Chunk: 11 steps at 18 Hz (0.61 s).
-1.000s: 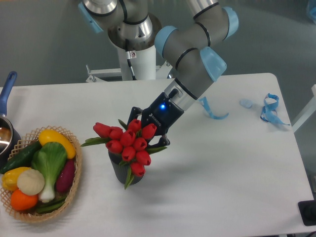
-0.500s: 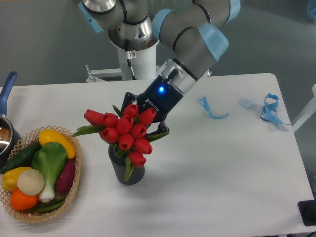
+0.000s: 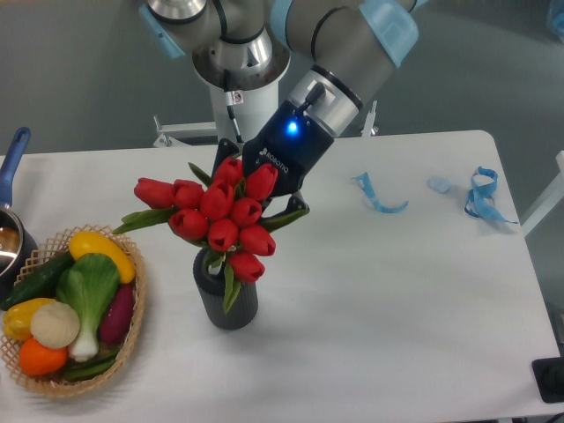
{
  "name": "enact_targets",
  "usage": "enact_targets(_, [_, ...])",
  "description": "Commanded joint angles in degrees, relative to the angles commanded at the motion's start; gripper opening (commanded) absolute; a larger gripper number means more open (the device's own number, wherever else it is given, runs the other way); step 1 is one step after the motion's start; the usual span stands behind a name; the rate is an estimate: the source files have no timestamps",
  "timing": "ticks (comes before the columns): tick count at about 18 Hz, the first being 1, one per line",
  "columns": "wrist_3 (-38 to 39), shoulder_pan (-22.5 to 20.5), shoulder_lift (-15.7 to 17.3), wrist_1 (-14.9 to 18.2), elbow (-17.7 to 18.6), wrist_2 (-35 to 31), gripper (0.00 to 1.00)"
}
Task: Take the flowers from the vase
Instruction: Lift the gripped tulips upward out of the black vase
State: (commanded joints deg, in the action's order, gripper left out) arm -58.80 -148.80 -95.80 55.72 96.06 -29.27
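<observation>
I see the bunch of red tulips (image 3: 220, 216) pinched in my black gripper (image 3: 264, 189), stems still dipping into the ribbed dark grey vase (image 3: 227, 300) on the white counter (image 3: 397, 291). Since a second ago, the bunch has risen higher.

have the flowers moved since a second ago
Yes. The flowers have risen and shifted left, held by the gripper, while the vase stays put on the table.
</observation>
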Motion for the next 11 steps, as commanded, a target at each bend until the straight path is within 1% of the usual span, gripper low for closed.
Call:
enact_targets(4, [0.00,-0.88,0.88,0.00,-0.09,0.00,0.36])
enact_targets(5, [0.09,-1.49,1.49,0.44,-0.78,0.09,0.36])
enact_targets(7, [0.70,-1.84,1.58,0.53,-1.58,0.00,0.36])
enact_targets(11, [0.88,-4.65,1.50,0.18,-1.76,-0.53,0.36])
